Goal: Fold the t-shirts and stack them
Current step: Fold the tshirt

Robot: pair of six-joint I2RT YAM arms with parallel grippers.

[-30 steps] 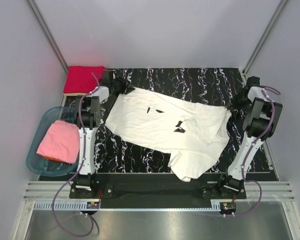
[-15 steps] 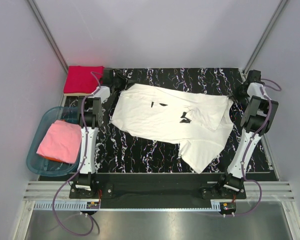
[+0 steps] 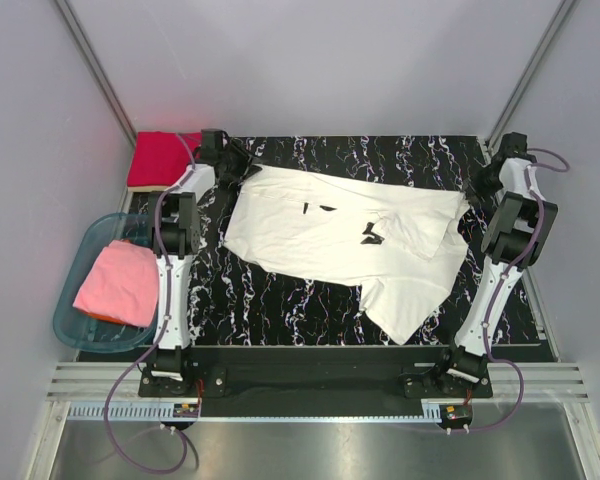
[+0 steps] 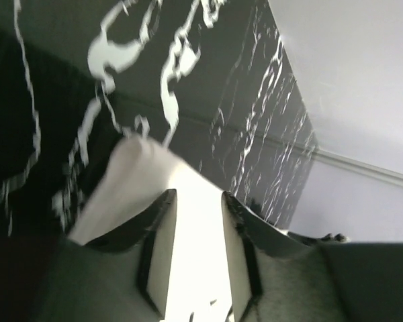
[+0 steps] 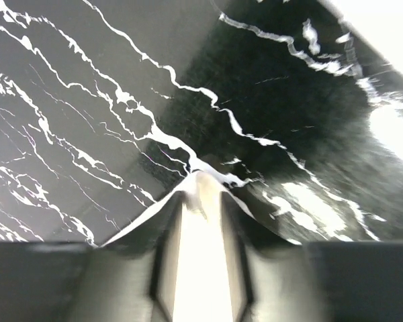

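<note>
White cotton was seen spread wide on the black white-streaked mat (image 3: pixel 280 300): the white short-sleeved t-shirt (image 3: pixel 330 235) was laid across the far half of the mat, reaching from near its far left corner to near its right edge, with one flap trailing towards the near right corner. The left gripper (image 3: pixel 230 163) was held at the shirt's far left corner and the right gripper (image 3: pixel 483 184) at its far right corner. In each wrist view the fingers were parted, with a raised fold of white cloth lying in the gap and no pinch to be seen. The folded bright red t-shirt (image 3: pixel 165 158) was placed on the mat's far left corner. The pink t-shirt (image 3: pixel 118 283) was kept in the translucent teal plastic tub (image 3: pixel 75 335) beside the mat's left edge
</note>
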